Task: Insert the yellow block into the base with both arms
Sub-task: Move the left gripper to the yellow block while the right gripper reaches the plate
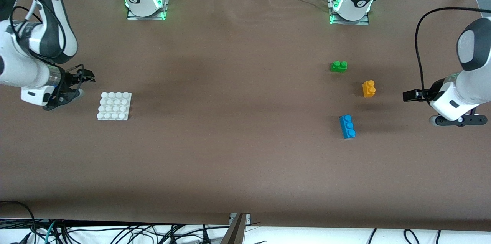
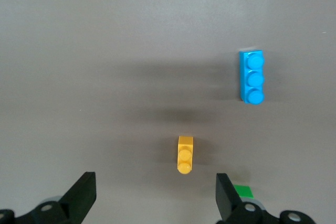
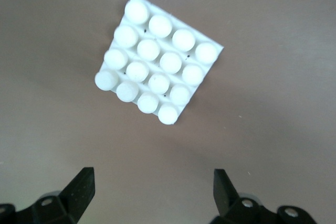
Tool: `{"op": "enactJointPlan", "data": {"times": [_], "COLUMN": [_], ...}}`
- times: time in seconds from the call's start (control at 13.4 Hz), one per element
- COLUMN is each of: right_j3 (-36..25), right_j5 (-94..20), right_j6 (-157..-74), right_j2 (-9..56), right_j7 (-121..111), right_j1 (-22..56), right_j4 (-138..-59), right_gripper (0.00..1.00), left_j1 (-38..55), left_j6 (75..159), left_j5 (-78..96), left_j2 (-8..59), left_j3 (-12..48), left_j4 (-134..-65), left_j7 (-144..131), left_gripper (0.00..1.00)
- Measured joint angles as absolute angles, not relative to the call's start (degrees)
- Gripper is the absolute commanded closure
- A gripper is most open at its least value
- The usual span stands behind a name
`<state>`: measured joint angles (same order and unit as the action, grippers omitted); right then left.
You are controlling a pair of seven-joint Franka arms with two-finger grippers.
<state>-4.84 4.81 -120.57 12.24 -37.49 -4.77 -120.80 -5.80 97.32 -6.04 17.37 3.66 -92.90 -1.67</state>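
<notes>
Nearest the camera, low in the right half of the front frame, lies the blue brick (image 1: 347,126), long axis running up and down the picture. Just above it and slightly toward the right edge sits the yellow block (image 1: 369,88), alone on the brown counter (image 1: 230,140), its two studs stacked up and down the frame, so its long axis runs toward the robot bases. The green brick (image 1: 339,66) is higher again, turned crosswise.

At the right edge of the frame the left pincer (image 1: 409,95) hangs over bare counter, level with the yellow block and apart from it, empty, its fingers (image 2: 84,195) spread wide. In the left wrist view the block (image 2: 185,154) sits in the lower middle, nearly centred in the gap between the fingers, long axis pointing away from the pincer. This arm is plainly the nearer one to the block, and a short advance toward frame centre should, I judge, bring the fingers astride its narrow width.

In the left part of the front frame the base (image 1: 114,106) lies flat, well apart from all three bricks. The right pincer (image 1: 85,77) hovers just beside it toward the upper left, likewise wide open and holding nothing; the right wrist view shows the base (image 3: 157,66) skewed, a corner turned toward the fingers.
</notes>
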Motion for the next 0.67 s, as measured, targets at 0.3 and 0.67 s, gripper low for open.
{"op": "enactJointPlan", "data": {"times": [0.3, 0.67], "right_j3": [-5.6, -8.5], "right_j5": [4.8, 4.9], "right_j6": [-132.1, -140.3], "right_j2": [13.0, 17.0], "right_j7": [-44.4, -52.2], "right_j1": [-4.7, -4.8], "right_j4": [-128.6, -130.4], "right_gripper": [0.0, 0.0], "left_j1": [-6.1, -5.8], "left_j6": [102.9, 113.9], "left_j5": [-6.0, -6.0], "left_j2": [19.4, 23.2], "left_j3": [3.7, 4.2], "left_j4": [-99.0, -108.2], "left_j7": [-0.3, 0.3], "left_gripper": [0.0, 0.0]}}
